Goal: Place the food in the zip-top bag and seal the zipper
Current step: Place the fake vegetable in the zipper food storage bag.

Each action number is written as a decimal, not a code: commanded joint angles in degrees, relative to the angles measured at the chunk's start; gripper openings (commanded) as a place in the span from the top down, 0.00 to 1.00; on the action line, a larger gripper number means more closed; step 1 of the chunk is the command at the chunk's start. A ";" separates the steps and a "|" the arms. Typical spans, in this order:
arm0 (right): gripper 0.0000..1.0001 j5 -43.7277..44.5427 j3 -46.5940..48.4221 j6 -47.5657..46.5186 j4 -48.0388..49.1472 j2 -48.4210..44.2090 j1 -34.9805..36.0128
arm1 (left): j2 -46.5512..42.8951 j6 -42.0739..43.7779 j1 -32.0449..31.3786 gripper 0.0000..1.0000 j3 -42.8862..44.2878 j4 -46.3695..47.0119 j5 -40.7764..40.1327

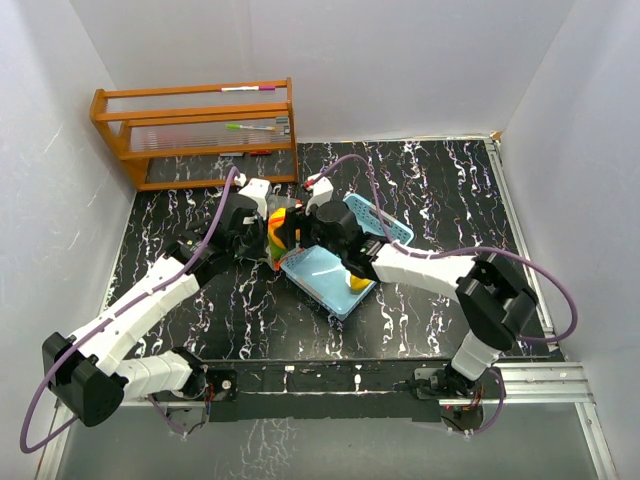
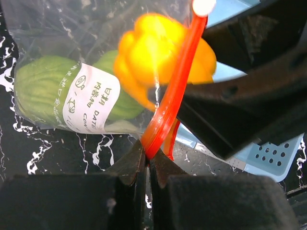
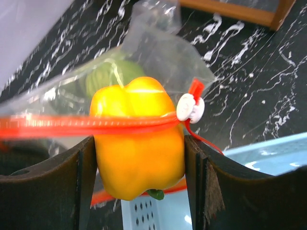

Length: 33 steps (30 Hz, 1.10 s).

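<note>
The clear zip-top bag [image 2: 72,28] hangs from my left gripper above the black marbled table with green toy vegetables [image 2: 43,88] inside. My left gripper [image 2: 148,155] is shut on its red zipper strip [image 2: 168,103] at the mouth's end. My right gripper [image 3: 140,143] is shut on a yellow toy pepper [image 3: 139,158], which sits in the bag's mouth with the zipper strip [image 3: 86,125] across its upper part. The white slider [image 3: 190,108] sits at the strip's right end. In the top view both grippers meet at the pepper [image 1: 275,233], the left gripper [image 1: 256,228] on its left and the right gripper [image 1: 303,232] on its right.
A light blue perforated tray [image 1: 318,272] lies right under the right wrist, with a yellow piece [image 1: 358,284] at its right edge. A second blue tray part [image 1: 385,222] lies behind it. A wooden rack [image 1: 195,130] holding pens stands at the back left.
</note>
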 commanded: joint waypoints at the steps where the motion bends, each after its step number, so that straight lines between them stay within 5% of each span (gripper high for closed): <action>1: 0.75 11.83 4.80 7.24 11.59 3.41 0.94 | -2.56 -1.00 0.38 1.00 -0.76 1.15 1.85; 11: 0.02 8.30 7.90 10.91 13.26 8.64 2.72 | -1.84 -1.27 0.39 1.00 -1.15 2.22 2.15; 22: 0.02 7.04 -2.25 7.77 7.81 -5.97 2.93 | -1.66 -0.20 0.39 1.00 -0.41 1.53 -0.82; 33: 0.01 17.16 -10.93 10.78 0.88 -13.69 2.93 | -3.34 0.86 0.57 1.00 5.46 -0.27 -4.30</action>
